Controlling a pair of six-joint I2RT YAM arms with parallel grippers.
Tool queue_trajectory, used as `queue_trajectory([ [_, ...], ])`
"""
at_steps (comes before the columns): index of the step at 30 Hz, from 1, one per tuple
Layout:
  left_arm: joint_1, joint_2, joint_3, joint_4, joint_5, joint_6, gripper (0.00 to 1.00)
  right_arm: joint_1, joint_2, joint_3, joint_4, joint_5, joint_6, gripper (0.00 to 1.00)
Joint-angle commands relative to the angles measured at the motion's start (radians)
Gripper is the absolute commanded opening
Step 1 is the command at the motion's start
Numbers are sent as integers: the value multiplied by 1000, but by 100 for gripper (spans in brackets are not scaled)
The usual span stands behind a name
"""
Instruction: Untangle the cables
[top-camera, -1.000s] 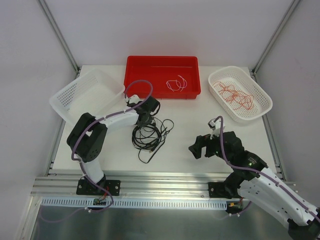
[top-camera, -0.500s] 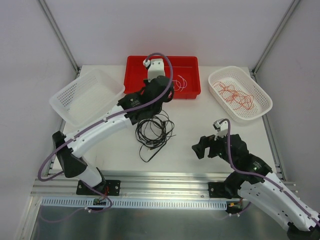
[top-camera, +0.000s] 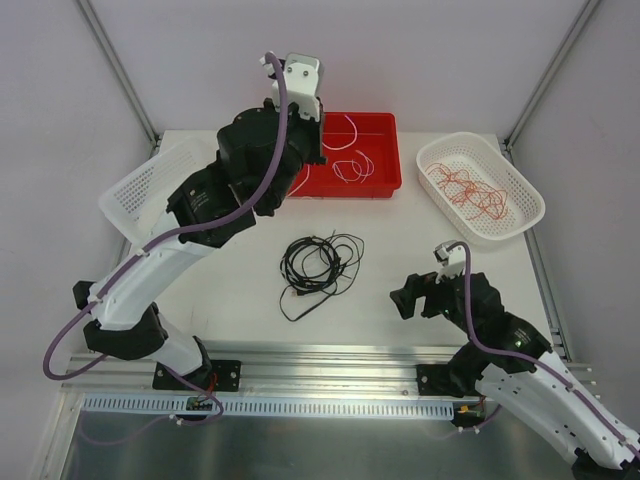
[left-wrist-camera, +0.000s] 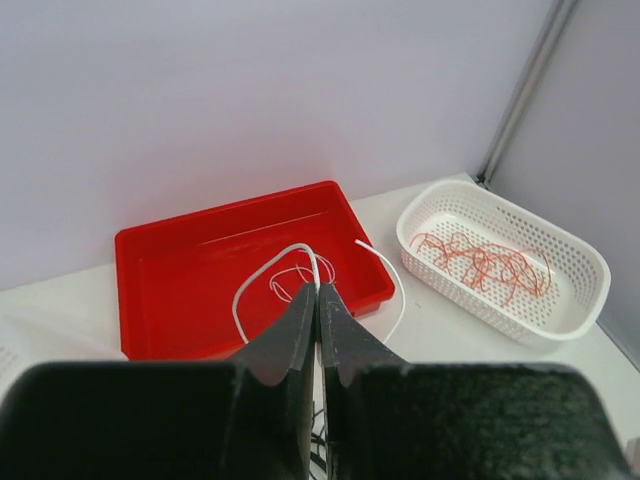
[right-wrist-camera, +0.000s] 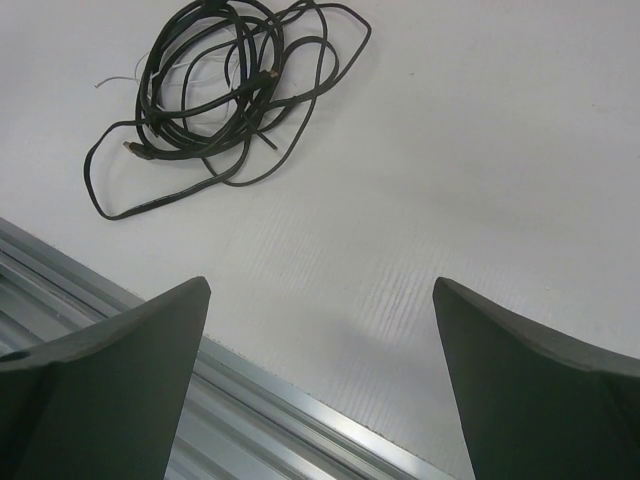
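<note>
Left hand (left-wrist-camera: 317, 292) pinched shut on a white cable (left-wrist-camera: 280, 250), held over the red tray (left-wrist-camera: 135, 300).
Red-orange cables (top-camera: 468, 190) lie in the right basket (top-camera: 430, 150); black cables (top-camera: 318, 265) knotted on the counter (top-camera: 420, 240), unsorted. Right hand (right-wrist-camera: 320, 290) gaping, empty, near them. Roughly two-thirds done, I'd judge. No writing legible.

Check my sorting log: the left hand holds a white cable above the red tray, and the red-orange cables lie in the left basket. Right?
No: the red-orange cables lie in the right basket, as the top external view shows. The rest holds.
</note>
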Motion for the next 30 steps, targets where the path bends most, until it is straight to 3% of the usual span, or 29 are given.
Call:
queue_trajectory([
  [1,-20,2,19,-9,119,58,0,4,-4,51,-2,-4,9,100],
  [9,0,38,140,-4,77,266,0,6,4,48,10,-8,11,99],
  [13,92,35,94,-1,177,224,0,4,17,53,9,-14,12,100],
  [18,256,81,85,16,407,108,0,6,30,54,10,-20,17,100],
  [30,456,321,290,198,643,104,0,4,135,123,-8,-70,-3,100],
])
